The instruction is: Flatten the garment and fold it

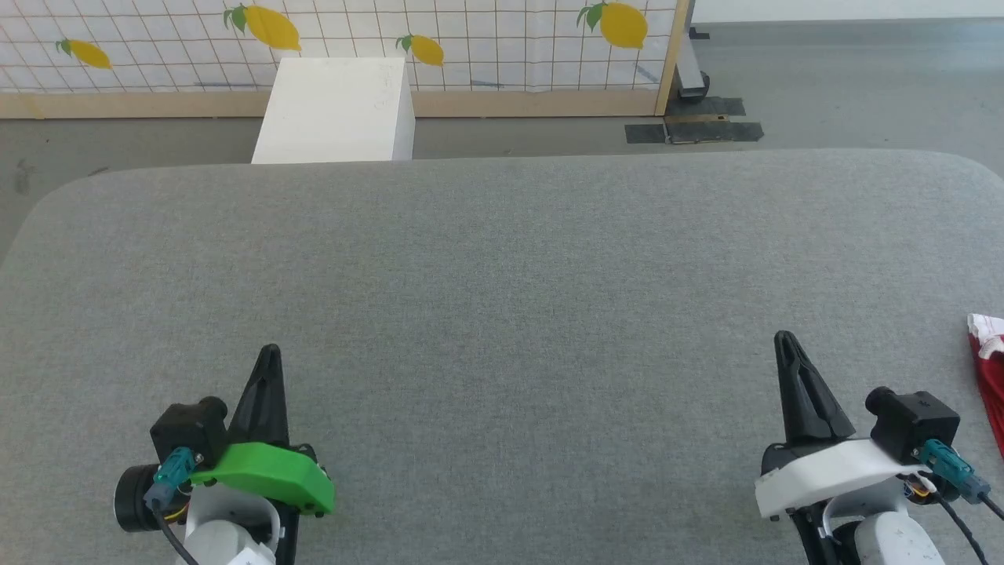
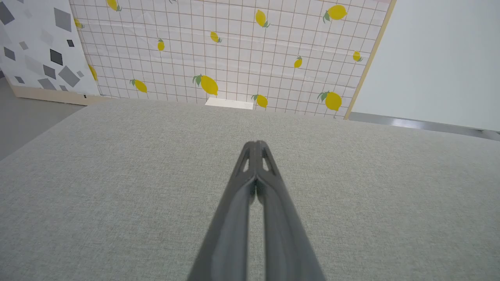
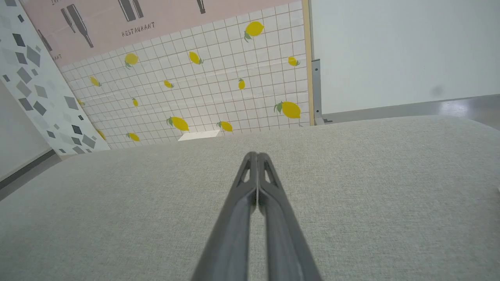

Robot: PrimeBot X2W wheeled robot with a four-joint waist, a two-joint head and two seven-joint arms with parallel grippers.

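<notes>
The left gripper (image 1: 269,357) is squeezed tight, its two dark fingers pressed together with nothing between them. The right gripper (image 1: 787,345) is the same: pinched closed and holding nothing. Both hang low over the near part of the grey table (image 1: 502,259), far apart from each other. Their fingers point away from the robot, toward the white box (image 1: 333,110) behind the table.

The red garment (image 1: 990,377) lies on the table at the far right side. It is near the right gripper, off to its right, and not touching it. The left gripper is well apart from it, across the table.

Just a thin slice of the cloth can be seen, red with a white edge at its top. That slice runs about the same way the fingers point. The rest is cut off, so I cannot tell its full shape or which end is the waist.

I think the right arm must swing out to the right and open its fingers to grab the cloth. Nothing is flat or folded yet.
</notes>
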